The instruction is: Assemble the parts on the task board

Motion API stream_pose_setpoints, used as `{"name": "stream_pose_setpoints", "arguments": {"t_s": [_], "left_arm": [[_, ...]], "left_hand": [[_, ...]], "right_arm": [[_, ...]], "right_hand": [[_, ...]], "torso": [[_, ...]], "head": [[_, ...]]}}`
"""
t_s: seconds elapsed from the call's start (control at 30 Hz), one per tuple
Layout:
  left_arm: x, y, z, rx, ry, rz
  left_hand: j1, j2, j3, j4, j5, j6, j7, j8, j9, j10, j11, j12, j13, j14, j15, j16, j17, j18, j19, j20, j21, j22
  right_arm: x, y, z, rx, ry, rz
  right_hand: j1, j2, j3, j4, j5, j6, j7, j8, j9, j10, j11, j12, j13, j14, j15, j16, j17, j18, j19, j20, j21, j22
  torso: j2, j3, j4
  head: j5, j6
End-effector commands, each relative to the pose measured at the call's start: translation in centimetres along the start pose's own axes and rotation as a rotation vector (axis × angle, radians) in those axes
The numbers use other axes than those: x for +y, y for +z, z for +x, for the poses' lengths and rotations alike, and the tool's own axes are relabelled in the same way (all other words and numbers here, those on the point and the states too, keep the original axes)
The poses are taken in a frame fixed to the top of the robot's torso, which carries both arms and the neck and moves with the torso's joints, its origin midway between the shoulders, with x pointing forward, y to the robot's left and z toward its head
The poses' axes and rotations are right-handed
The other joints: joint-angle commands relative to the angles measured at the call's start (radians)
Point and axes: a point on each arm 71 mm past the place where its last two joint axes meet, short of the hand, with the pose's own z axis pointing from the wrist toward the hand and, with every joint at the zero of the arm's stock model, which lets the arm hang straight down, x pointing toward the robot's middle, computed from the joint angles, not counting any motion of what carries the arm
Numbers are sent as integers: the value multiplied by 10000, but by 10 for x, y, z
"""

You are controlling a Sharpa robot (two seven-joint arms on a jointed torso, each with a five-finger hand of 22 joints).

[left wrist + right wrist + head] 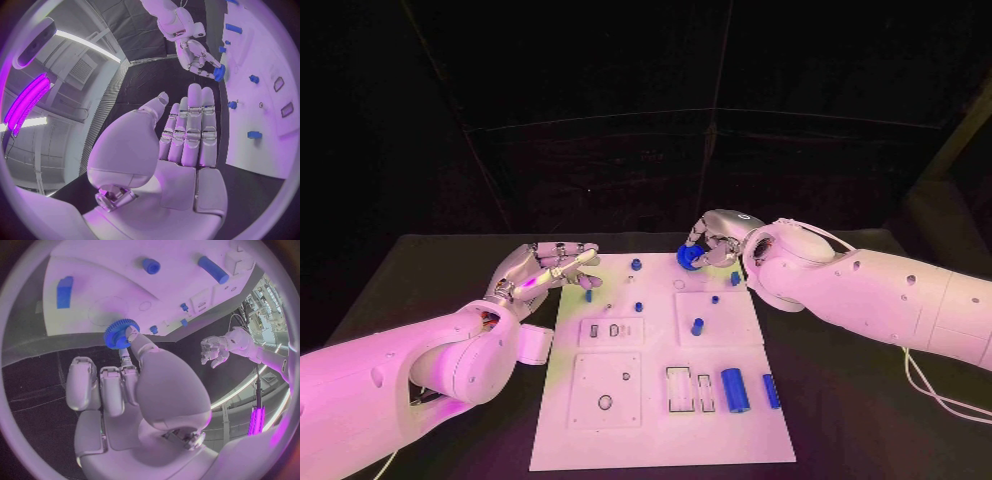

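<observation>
The right robot hand (714, 243) pinches one blue gear (689, 257) at the far edge of the white task board (646, 430) on the black worktop (862, 400). The left robot hand (548, 270), fingers straight and apart, holds nothing beside the board's far left corner. Two long blue bars (737, 389) lie near right.

We noted two white arms with smooth, rounded shells. The right arm (877, 290) carried small dark screw holes along its casing and a thin pale cable beneath it. The left hand (545, 272) and right hand (715, 240) were silver, with segmented metallic fingers (194, 125) and broad, smooth palm covers.
</observation>
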Motion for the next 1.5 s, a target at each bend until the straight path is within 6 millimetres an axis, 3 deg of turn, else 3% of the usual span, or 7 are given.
{"name": "stream_pose_setpoints", "arguments": {"t_s": [0.03, 0.37, 0.6, 0.7, 0.97, 1.2, 1.5], "left_arm": [[-1, 0, 1, 149, 1, 76], [-2, -1, -3, 71, 43, 99], [-2, 0, -3, 67, 49, 110], [-2, 0, -2, 72, 47, 110], [-2, 0, -3, 56, 59, 113], [-2, 1, -2, 68, 56, 120], [-2, 1, -2, 67, 58, 117]], "left_hand": [[2, 50, 47, -14, -12, -11, 52, -51, -5, -31, 19, -41, -12, -92, 9, 45, 11, 32, -71, -14, 56, 14], [13, 60, 71, -27, -11, -5, 50, -56, -3, -27, 17, -47, -11, -98, 7, 46, 26, 34, -76, -14, 61, 17], [13, 60, 71, -27, -11, -5, 50, -56, -3, -27, 17, -47, -11, -98, 7, 46, 26, 34, -76, -14, 61, 17], [13, 60, 71, -27, -11, -5, 50, -56, -3, -27, 17, -47, -11, -98, 7, 46, 26, 34, -76, -14, 61, 17], [13, 60, 71, -27, -11, -5, 50, -56, -3, -27, 17, -47, -11, -98, 7, 46, 26, 34, -76, -14, 61, 17], [13, 60, 71, -27, -11, -5, 50, -56, -3, -27, 17, -47, -11, -98, 7, 46, 26, 34, -76, -14, 61, 17], [13, 60, 71, -27, -11, -5, 50, -56, -3, -27, 17, -47, -11, -98, 7, 46, 26, 34, -76, -14, 61, 17]], "right_arm": [[15, -3, -5, -675, 26, -475], [67, 6, 4, -680, 44, -1296], [91, 18, 20, -239, -84, -1539], [96, 22, 25, -96, -114, -1558], [104, 31, 35, 271, -220, -1524], [105, 34, 41, 536, -329, -1467], [101, 35, 44, 854, -623, -1173]], "right_hand": [[-220, -135, 636, 470, 68, 940, -358, -101, 398, 145, -14, 27, 1036, 751, -69, 24, 1084, -173, 44, -23, 53, 12], [-457, -271, 919, 431, 79, 948, -336, -240, 394, 126, 6, -14, 1017, 747, -54, 12, 1061, -173, 39, -12, 56, 15], [-508, -292, 991, 422, 79, 951, -331, -274, 395, 110, 10, -37, 996, 744, -50, 5, 1047, -173, 38, -8, 57, 15], [-526, -300, 1019, 417, 83, 949, -328, -288, 394, 104, 12, -46, 988, 743, -48, 2, 1040, -172, 36, -6, 56, 13], [-594, -334, 1093, 404, 100, 929, -311, -340, 391, 90, 25, -66, 975, 740, -40, -6, 1023, -171, 29, 0, 54, 6], [-666, -392, 1145, 388, 99, 898, -293, -396, 388, 65, 41, -98, 947, 736, -28, -15, 1004, -171, 27, 9, 54, 6], [-1007, -593, 1204, 439, 64, 637, -173, -657, 370, -101, 142, -308, 721, 724, 51, -41, 952, -162, -13, 71, 33, -47]], "torso": [[0, -2, 13], [9, -7, 26], [28, -8, 34], [20, 9, 14], [20, 0, 16], [17, 18, -18], [19, 23, -23]], "head": [[28, 23], [105, 0], [139, -30], [172, -41], [205, -88], [248, -108], [254, -125]]}}
